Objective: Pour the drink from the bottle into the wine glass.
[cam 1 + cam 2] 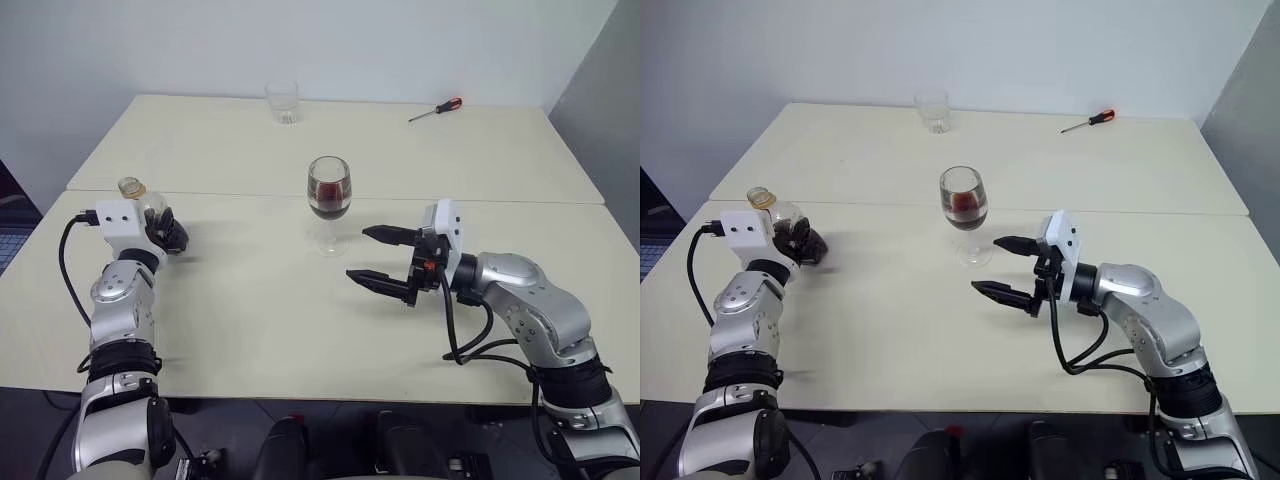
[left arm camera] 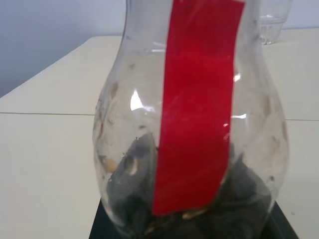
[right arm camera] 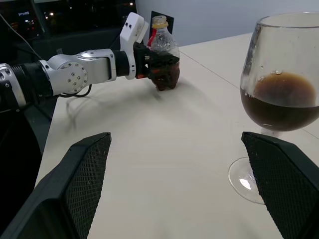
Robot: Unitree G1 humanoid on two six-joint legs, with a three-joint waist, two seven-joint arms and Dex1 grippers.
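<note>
A: What is the biggest thing here?

B: Two cream tables (image 1: 250, 330) pushed together, with a seam running left to right between them. Everything stands on them or hangs over them.

A: And the arms?

B: The right gripper (image 1: 385, 258) reaches in from the right over the near table, pointing left, level with the tabletop. Its two black fingers stand wide apart with nothing between them. The left gripper (image 1: 168, 234) is over the near table's left side, just this side of the seam, and its fingers are clamped on the bottle (image 1: 145, 205).

A: How does the bottle sit?

B: Upright, its base low over or on the table; I cannot tell which. It has an open mouth at the top and a red strip down its side. The right wrist view shows dark contents filling its lower part.

A: Where is the wine glass?

B: The wine glass (image 1: 328, 200) stands upright near the middle of the near table, just left of and beyond the open right gripper, not touching it. The drink (image 3: 279, 102), dark brown-red, fills its bowl partway.

A: Anything smaller?

B: A short clear tumbler (image 1: 283, 102) stands at the far edge, behind the wine glass. A screwdriver (image 1: 436, 110) with a red handle lies at the far right.
</note>
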